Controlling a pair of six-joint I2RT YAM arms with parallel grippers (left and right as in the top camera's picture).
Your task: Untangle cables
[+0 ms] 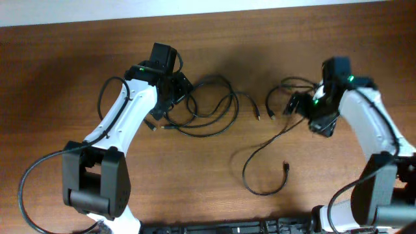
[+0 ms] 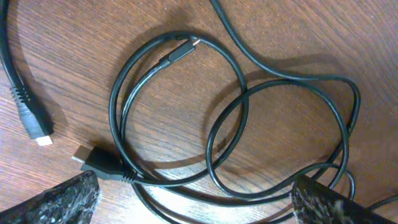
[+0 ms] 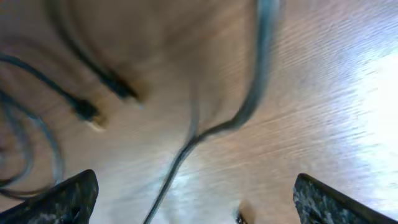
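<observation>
On the wooden worktop (image 1: 78,45), the cables (image 2: 106,165) lie in tangled loops beneath the left hand (image 2: 199,199), wide open and empty; a looser cord (image 1: 246,170) trails under the right hand (image 3: 196,196), likewise spread, holding nothing.

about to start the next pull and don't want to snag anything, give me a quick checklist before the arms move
1. Left gripper open: ok, fingers wide above the coiled cables.
2. Right gripper open: ok, nothing clamped.
3. Coiled cables free of overlaps: not ok, loops cross one another.
4. Plug visible for a grasp: ok, lying on the table.
5. Right wrist view sharp: not ok, blurred.
6. Long cable clear of the right-side cords: cannot tell.
</observation>
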